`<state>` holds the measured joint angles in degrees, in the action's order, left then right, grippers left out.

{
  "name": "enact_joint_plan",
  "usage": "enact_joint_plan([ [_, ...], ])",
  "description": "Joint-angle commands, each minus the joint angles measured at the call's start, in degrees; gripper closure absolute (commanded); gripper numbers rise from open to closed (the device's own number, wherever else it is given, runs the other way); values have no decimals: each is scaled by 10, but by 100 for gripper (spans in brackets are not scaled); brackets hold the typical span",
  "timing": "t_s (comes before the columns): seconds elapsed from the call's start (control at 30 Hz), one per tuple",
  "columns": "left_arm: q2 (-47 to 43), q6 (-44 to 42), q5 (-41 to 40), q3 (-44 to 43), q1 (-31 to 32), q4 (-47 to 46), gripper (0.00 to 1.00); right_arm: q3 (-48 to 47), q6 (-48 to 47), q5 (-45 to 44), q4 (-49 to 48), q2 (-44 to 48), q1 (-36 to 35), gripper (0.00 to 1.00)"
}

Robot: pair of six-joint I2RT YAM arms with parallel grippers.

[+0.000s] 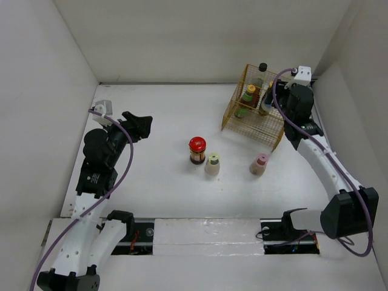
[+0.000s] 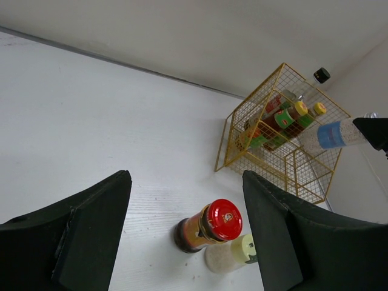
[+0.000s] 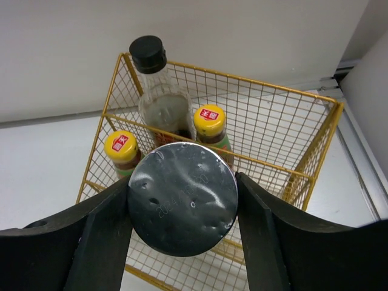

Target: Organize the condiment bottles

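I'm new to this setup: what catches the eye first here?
The yellow wire basket at the back right, holding three bottles, stands out most. The right arm's fingers grip a silver-topped shaker at its right side. A red-lidded jar and two shakers stand mid-table.

Silver-lid shaker point(image 3: 182, 197): faint stamped line across lid, maybe digits, too faint to read. Blue label point(image 2: 330, 134) on its side: no words legible from here.
Yellow cap point(image 3: 209, 119): red square sticker, white mark inside, looks like two characters, not legible. Second yellow cap point(image 3: 120, 145): same sticker, same story.
Red lid point(image 2: 223, 218): small pale emblem at centre, unreadable.
Green labels point(image 2: 283, 119) on bottles in basket: blurred, nothing readable.
No clear word, brand or number anywhere.
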<state>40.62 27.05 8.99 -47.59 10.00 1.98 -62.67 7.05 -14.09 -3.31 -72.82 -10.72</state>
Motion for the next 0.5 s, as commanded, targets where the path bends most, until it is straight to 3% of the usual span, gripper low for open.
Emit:
enact_joint_plan([
  [0.0,-9,-7,6,-6,-2,-24,30,-58,-5,54,-100,-9,11,63],
  [0.47,-4,-7,5,-6,-2,-24,30,-49,0,89,-105,-133,11,63],
])
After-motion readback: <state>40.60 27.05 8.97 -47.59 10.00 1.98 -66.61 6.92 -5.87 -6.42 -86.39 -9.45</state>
